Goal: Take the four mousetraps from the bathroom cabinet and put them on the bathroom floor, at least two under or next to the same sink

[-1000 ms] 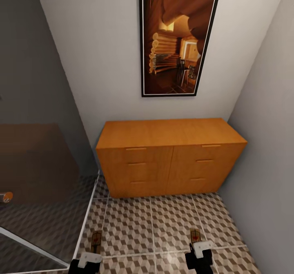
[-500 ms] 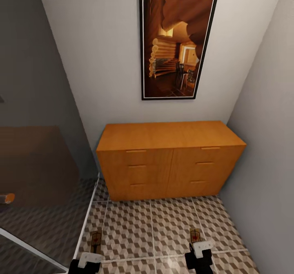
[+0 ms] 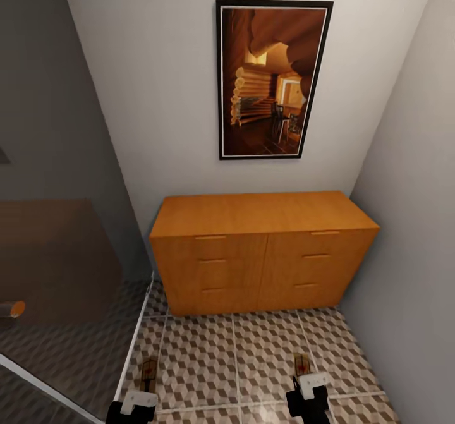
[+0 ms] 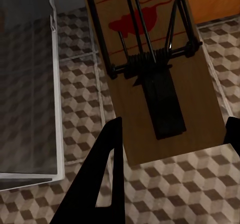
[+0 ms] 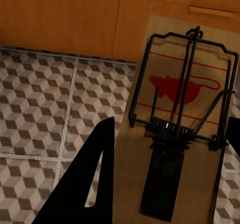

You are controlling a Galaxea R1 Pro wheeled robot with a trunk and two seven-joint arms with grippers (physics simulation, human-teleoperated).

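Cabinet (image 3: 262, 250): orange-brown, drawers shut, standing against the wall at 12 o'clock under a framed picture (image 3: 273, 78), with a glass shower panel (image 3: 63, 297) at 9 o'clock. Left claw (image 3: 136, 406), at 7 o'clock, grips one mousetrap (image 3: 149, 373) between its fingers; right claw (image 3: 308, 395), at 5 o'clock, grips a second mousetrap (image 3: 303, 365). Both traps are carried flat above the cube-patterned bathroom floor (image 3: 234, 354), boards pointing toward the cabinet.

Even, dim-ish light (soft blur).
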